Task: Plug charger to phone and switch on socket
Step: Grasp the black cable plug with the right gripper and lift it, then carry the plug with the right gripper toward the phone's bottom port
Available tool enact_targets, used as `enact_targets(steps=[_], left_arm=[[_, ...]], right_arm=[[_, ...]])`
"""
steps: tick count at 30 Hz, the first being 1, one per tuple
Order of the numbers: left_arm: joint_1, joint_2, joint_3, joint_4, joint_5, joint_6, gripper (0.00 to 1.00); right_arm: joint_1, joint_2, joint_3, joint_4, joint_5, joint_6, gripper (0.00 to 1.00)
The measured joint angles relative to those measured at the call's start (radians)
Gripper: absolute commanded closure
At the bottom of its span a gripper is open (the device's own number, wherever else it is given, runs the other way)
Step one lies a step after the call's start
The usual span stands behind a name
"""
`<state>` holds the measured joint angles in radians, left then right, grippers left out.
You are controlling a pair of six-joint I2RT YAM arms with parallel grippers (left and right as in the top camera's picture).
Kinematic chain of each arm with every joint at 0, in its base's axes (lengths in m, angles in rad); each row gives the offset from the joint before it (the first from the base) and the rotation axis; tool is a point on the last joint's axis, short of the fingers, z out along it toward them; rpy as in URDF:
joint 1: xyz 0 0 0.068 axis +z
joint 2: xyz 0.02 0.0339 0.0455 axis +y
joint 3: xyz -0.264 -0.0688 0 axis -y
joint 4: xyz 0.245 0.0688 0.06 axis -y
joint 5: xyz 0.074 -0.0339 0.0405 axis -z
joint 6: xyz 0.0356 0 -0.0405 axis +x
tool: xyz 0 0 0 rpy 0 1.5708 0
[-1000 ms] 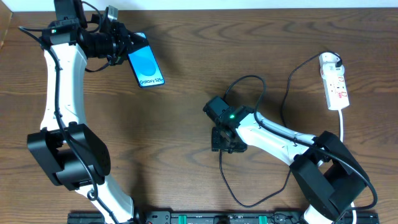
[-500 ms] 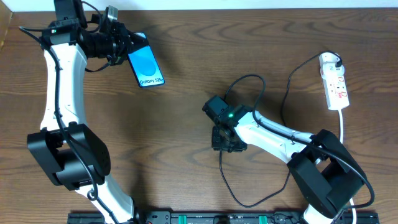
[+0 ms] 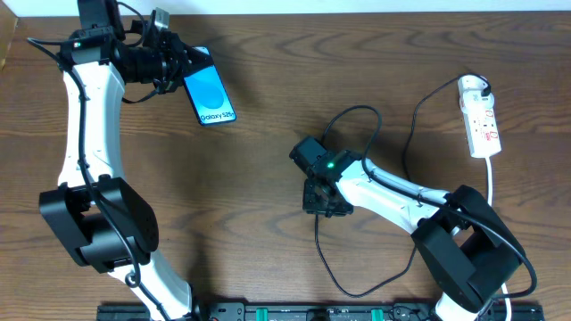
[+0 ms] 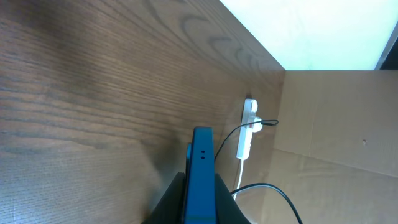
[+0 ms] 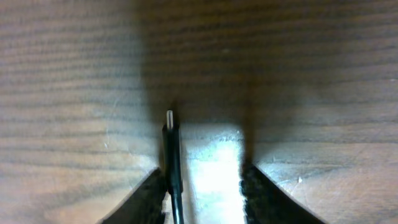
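Left tool (image 3: 181, 69): clamped on phone (image 3: 211, 92), screen lit.
Right tool (image 5: 202, 186): jaws apart, low over surface (image 5: 298, 74); charger (image 5: 172, 158) tip btwn them, off to one side.
Socket (image 3: 480, 116): far right edge.

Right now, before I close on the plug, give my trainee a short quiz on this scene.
1. True or false: the right end effector holds the phone.
2. Seen from overhead, the socket lies: A) beside the phone; B) at the far right; C) between the arms.
3. Fill in: the charger plug tip sits between the right end effector's ____.
Key: 1 false, the left end effector holds it; 2 B; 3 fingers.
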<state>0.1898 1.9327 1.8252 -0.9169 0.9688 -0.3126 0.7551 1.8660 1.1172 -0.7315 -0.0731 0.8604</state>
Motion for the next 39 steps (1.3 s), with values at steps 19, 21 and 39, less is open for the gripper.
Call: enact_targets(steps=[19,21,39], left_arm=[[0.000,0.000,0.000,0.001,0.000,0.000,0.92],[0.000,0.000,0.000,0.001,0.000,0.000,0.93],[0.000,0.003,-0.003,0.439,0.339,-0.200,0.93]], right_arm=[[-0.003,0.012,0.015,-0.007,0.010,0.005,0.99],[-0.019,0.024,0.041,-0.020,-0.020,-0.008,0.99],[-0.387,0.037,0.179,0.841,-1.273,-0.252,0.99]])
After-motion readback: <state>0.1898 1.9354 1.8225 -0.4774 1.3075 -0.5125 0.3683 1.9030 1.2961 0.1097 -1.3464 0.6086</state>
